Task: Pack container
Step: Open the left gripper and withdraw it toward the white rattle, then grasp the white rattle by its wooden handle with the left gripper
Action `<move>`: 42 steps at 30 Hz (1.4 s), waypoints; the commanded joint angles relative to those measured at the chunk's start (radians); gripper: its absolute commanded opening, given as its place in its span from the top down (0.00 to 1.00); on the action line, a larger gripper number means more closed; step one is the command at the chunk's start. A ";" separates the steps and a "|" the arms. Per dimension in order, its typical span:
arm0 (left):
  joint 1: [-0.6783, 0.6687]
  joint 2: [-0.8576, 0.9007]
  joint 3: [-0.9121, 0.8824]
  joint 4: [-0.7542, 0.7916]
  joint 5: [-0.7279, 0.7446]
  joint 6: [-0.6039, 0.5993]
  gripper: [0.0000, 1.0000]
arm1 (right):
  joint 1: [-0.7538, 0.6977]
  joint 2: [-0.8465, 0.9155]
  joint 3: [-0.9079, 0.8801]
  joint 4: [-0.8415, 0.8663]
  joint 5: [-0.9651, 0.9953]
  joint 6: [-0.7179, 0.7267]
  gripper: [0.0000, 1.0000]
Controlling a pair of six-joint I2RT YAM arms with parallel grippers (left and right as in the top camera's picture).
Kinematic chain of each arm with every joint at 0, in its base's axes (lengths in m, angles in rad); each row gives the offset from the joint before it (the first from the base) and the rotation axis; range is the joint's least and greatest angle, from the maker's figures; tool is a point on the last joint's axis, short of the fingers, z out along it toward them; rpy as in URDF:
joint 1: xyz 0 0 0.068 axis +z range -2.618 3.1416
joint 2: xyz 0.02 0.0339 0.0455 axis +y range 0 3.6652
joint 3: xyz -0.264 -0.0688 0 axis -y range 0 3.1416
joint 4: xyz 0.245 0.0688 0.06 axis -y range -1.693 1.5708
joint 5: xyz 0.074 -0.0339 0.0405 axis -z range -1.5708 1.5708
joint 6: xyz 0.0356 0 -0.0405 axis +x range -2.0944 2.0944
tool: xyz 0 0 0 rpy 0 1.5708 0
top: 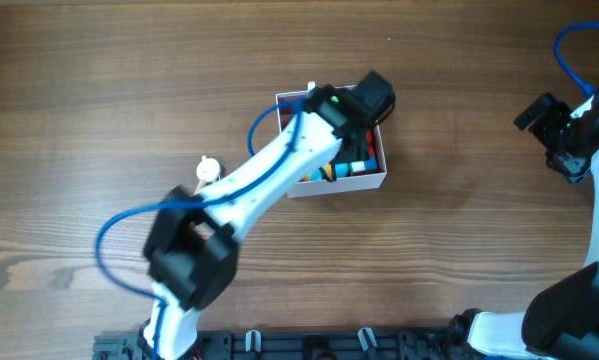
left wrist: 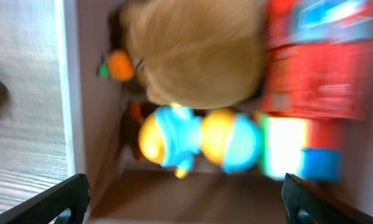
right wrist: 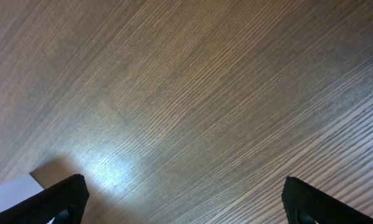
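Observation:
The container (top: 354, 185) is a white-walled square box in the middle of the table; my left arm covers most of it from above. My left gripper (left wrist: 185, 202) hangs open and empty over its dusty pink inside (left wrist: 192, 196). In the box lie a tan plush toy (left wrist: 195, 53), a yellow and blue toy (left wrist: 198, 140), a small orange piece (left wrist: 119, 65) and a red packet (left wrist: 317, 59). The box's white wall (left wrist: 69, 93) shows at the left. My right gripper (right wrist: 185, 199) is open and empty above bare wood at the far right of the table (top: 559, 135).
A small white object (top: 208, 169) lies on the table left of the box, beside my left arm. A white corner (right wrist: 12, 190) shows at the lower left of the right wrist view. A black rail (top: 309, 345) runs along the table's front edge.

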 commanded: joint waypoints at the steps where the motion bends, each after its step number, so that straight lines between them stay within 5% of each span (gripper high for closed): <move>1: 0.012 -0.192 0.051 -0.002 0.019 0.106 0.00 | -0.002 0.010 -0.003 0.003 -0.016 0.005 0.00; 5: 0.063 -0.332 0.051 -0.141 -0.018 0.353 0.04 | -0.002 0.010 -0.003 0.003 -0.016 0.005 0.00; 14: 0.314 -0.350 -0.006 -0.433 -0.009 0.575 0.21 | -0.002 0.010 -0.003 0.003 -0.016 0.005 0.00; 23: 0.520 -0.350 -0.380 -0.144 0.167 0.884 0.33 | -0.002 0.010 -0.003 0.003 -0.016 0.005 0.00; 30: 0.658 -0.350 -0.635 0.068 0.215 0.923 0.35 | -0.002 0.010 -0.003 0.003 -0.016 0.005 0.00; 42: 0.696 -0.332 -0.740 0.282 0.266 1.003 0.37 | -0.002 0.010 -0.003 0.003 -0.016 0.005 0.00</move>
